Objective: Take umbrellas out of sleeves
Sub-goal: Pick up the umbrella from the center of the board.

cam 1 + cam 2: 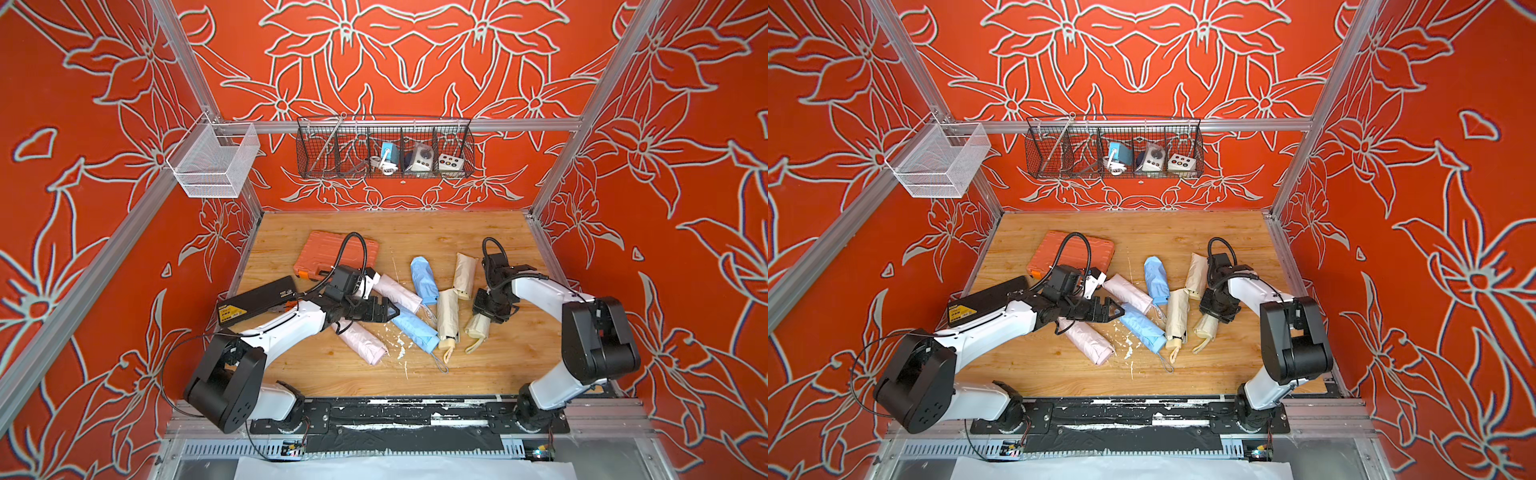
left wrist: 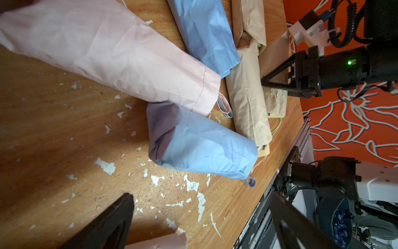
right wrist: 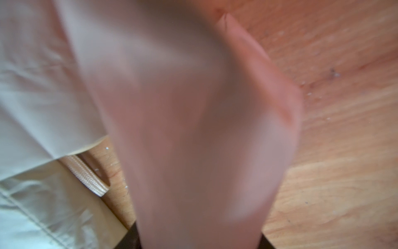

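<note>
While the cream umbrella [image 1: 478, 329] is lying sleeved at the near right edge of the cluster on the bench [image 1: 519, 365], loop toward the front, the right gripper [image 1: 489, 311] is sitting over its far end, likely to pin the sleeve [image 1: 1208, 328]. The wrist view is blurring badly, so I cannot tell whether the jaws are gripping. Left gripper [image 1: 388, 312] is hovering wide open over the blue umbrella [image 1: 415, 328], probably placed to draw a handle out.

I am getting bright, sharp top views bending at the edges, while my right wrist view is blurring on a close sleeve [image 3: 193, 129] and shadow is darkening the table [image 2: 43, 140] in my left wrist view.
</note>
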Action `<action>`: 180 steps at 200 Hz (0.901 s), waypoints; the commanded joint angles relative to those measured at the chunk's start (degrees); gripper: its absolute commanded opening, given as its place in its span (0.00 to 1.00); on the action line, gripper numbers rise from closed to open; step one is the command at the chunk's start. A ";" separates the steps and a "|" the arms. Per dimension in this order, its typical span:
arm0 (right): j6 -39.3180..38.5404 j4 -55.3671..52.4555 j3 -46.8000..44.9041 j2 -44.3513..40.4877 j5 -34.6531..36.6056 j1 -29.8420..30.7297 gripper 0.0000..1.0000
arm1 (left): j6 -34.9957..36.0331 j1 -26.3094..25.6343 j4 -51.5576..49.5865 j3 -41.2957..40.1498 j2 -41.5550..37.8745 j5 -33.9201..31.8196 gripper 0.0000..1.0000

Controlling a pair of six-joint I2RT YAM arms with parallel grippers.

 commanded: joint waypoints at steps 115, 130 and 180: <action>-7.09 -2.13 2.68 -5.87 5.60 0.27 0.46 | -0.44 -0.23 1.26 -0.29 0.56 3.10 0.97; -7.38 -1.70 2.58 -6.55 5.35 0.27 0.45 | 0.01 -0.22 1.39 -0.31 0.56 4.19 0.97; -8.20 0.34 1.63 -8.92 4.24 0.14 0.45 | -0.14 -0.24 1.39 -0.25 0.55 4.76 0.97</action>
